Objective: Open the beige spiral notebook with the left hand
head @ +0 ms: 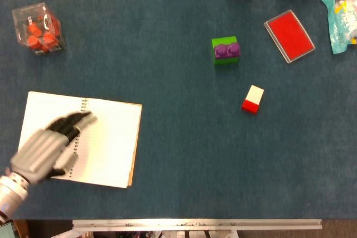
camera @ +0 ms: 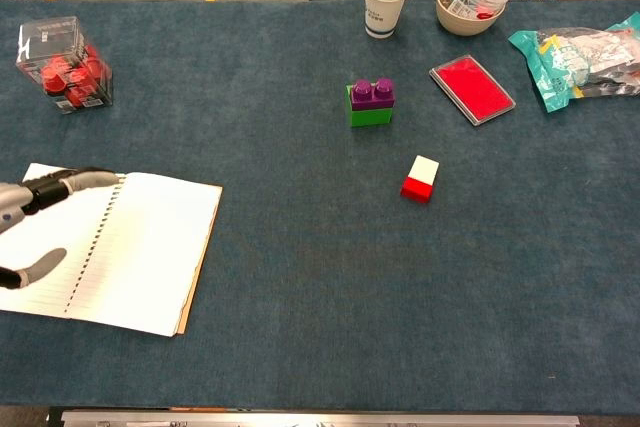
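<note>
Left hand (head: 47,146) sits lower left of the head view, above the notebook's (head: 106,140) spiral binding, fingers spread w/ thumb apart, holding nothing; contact w/ the page can't be told, it's motion-blurred. Notebook lies open and flat on the blue surface (head: 184,154), lower left, white pages up, beige cover edge showing at the right side. Pages look light, thin, floppy, easy to crease; best taken at a free outer edge or corner, not the wire coil. Right hand not in view.

Beige spiral notebook (head: 106,143) open, flat
</note>
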`<state>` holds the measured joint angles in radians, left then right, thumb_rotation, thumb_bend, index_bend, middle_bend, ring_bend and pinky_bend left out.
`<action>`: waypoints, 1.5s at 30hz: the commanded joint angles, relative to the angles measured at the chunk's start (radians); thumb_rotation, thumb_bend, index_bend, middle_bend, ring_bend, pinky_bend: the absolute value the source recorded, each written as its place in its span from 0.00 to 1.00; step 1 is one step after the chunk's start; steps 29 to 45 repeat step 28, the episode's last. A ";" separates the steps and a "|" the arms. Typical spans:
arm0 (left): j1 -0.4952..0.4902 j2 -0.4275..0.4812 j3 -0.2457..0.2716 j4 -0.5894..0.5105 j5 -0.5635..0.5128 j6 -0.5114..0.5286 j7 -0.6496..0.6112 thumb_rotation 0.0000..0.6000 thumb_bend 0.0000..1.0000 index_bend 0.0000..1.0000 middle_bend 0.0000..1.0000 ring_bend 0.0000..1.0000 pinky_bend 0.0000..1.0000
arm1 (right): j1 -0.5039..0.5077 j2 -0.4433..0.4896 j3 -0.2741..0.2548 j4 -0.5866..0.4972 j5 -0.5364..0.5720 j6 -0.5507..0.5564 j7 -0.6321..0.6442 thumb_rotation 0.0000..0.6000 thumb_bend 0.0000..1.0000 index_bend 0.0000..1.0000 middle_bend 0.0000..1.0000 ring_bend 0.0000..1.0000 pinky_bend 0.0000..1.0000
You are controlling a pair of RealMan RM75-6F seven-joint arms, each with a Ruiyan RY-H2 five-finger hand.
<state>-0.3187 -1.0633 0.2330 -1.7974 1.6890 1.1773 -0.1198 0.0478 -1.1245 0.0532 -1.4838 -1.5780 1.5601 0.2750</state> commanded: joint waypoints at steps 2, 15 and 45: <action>0.034 -0.006 -0.081 0.051 -0.089 0.086 0.015 1.00 0.48 0.00 0.03 0.00 0.11 | 0.006 0.020 0.001 -0.020 0.006 -0.015 -0.020 1.00 0.40 0.31 0.30 0.21 0.29; 0.199 -0.101 -0.169 0.194 -0.216 0.324 0.072 1.00 0.48 0.00 0.03 0.00 0.11 | 0.011 0.060 0.000 -0.094 0.036 -0.052 -0.098 1.00 0.39 0.31 0.30 0.21 0.29; 0.242 -0.089 -0.172 0.179 -0.176 0.359 0.077 1.00 0.48 0.00 0.03 0.00 0.11 | 0.024 0.059 -0.002 -0.114 0.035 -0.074 -0.121 1.00 0.40 0.31 0.30 0.21 0.29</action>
